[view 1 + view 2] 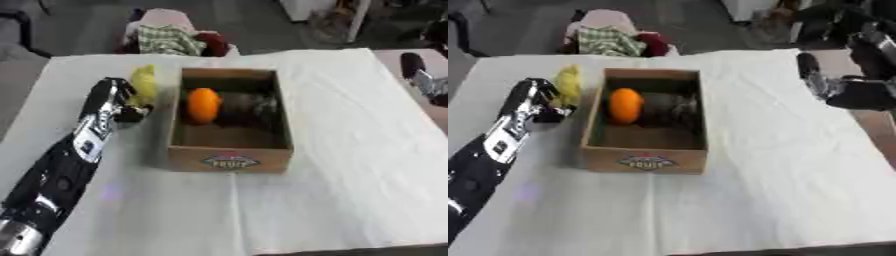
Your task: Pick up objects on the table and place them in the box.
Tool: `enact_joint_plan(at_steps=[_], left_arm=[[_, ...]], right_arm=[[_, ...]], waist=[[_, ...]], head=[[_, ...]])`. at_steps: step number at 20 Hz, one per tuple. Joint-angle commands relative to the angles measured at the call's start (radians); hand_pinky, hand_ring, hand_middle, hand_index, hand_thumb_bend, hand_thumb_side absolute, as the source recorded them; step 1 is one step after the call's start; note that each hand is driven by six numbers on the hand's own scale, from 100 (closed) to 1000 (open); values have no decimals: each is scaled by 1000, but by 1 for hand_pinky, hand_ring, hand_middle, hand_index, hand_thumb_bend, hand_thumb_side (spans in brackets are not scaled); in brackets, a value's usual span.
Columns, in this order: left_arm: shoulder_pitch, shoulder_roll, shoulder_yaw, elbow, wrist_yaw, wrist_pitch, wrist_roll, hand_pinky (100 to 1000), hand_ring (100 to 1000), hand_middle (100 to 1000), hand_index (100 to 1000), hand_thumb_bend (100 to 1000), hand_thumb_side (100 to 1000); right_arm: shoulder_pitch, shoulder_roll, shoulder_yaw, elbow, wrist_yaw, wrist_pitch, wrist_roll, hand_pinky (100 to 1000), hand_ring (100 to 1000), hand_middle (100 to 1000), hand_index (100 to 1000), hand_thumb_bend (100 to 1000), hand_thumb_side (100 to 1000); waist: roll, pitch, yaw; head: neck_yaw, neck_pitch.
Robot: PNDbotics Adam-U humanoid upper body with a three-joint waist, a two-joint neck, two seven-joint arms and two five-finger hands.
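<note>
A yellow elongated object lies on the white cloth just left of the cardboard box. My left hand is against its left side, fingers running up along it and the thumb curled under its lower end. Inside the box lie an orange and a dark grey lump beside it. My right hand hangs at the right edge, off the cloth and far from the box; how its fingers stand does not show.
The white cloth covers the table, with wide bare stretches in front of and right of the box. Beyond the far edge stands a chair with checked and red cloth. Dark equipment sits at the right.
</note>
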Motion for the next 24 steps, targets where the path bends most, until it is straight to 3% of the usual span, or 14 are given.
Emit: enact_joint_plan(at_steps=[1, 8, 14, 19, 24], left_arm=[[-14, 21, 13, -28, 25, 4, 49, 581, 416, 353, 479, 100, 178], [-16, 39, 6, -88, 115, -6, 90, 573, 394, 328, 453, 100, 169], [-29, 66, -16, -211, 200, -23, 77, 572, 390, 322, 447, 100, 159], [-49, 77, -64, -339, 259, -47, 23, 574, 391, 321, 445, 100, 152], [-77, 73, -143, -440, 279, -97, -91, 577, 394, 323, 447, 100, 152]], right_arm=[[-11, -17, -7, -5, -1, 0, 0, 761, 929, 811, 859, 100, 235], [-11, -18, -9, -5, 0, 0, -2, 761, 929, 810, 859, 100, 236], [-12, -19, -9, -6, -2, 0, -2, 760, 928, 810, 859, 100, 237], [-14, -17, -7, -8, -4, -1, -2, 759, 926, 809, 859, 100, 237], [-18, -14, -1, -13, -7, -2, 3, 758, 923, 805, 858, 100, 235]], waist=[[-1, -14, 0], [-1, -14, 3], [-1, -17, 6], [-2, -20, 6], [-4, -25, 0]], head=[[1, -7], [-2, -6], [-3, -6], [-1, -6], [6, -7]])
